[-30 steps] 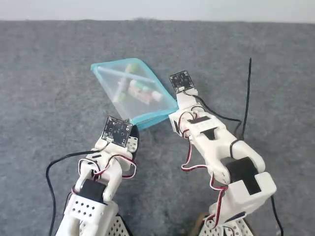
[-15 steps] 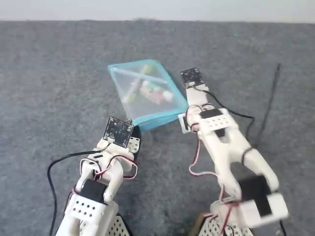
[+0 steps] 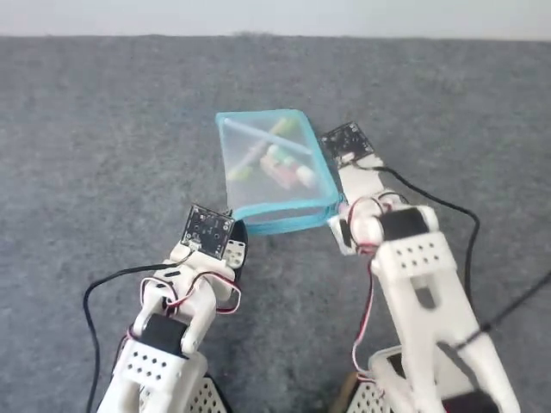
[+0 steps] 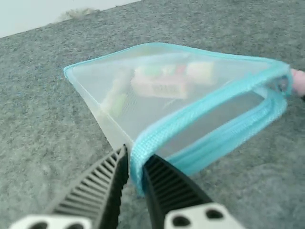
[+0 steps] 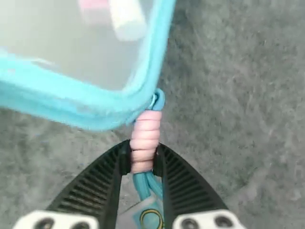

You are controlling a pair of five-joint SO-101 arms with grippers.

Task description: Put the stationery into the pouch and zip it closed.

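- Since a second ago the pouch (image 3: pixel 275 172) has swung round and slid toward the right arm. That arm has swept outward with it, while the left arm has barely stirred.
- Every piece of stationery (image 3: pixel 280 159) that I can see is already inside the pouch. It shows through the clear wall as pale sticks and small blocks, so the filling step looks done.
- The pouch lies flat on the grey counter (image 3: pixel 103 129), held at both ends of its teal zip edge.
- The left gripper (image 4: pixel 136 160) has its jaws pinching the zip edge at the pouch's near corner, which anchors it.
- The right gripper (image 5: pixel 142 149) has its jaws pressed together on the pink zipper pull (image 5: pixel 144 136). The pull hangs from the slider at the opposite corner of that same edge.
- With the slider at the corner farthest from the left jaws, the zip has probably run most or all of its length.
- The left wrist view shows two teal bands side by side with a pale strip between them, so I cannot tell whether the mouth is fully shut.
- What seems left is to confirm the closure and let go.
- A black cable (image 3: pixel 430 202) trails beside the pouch on the right arm's side, apart from the zip edge. Another cable (image 3: pixel 95 292) loops by the left arm, well away from the pouch.
- A pale wall (image 3: pixel 275 17) stands beyond the pouch's far end.
- The likeliest hindrance is the pouch sliding on the counter instead of the slider travelling.
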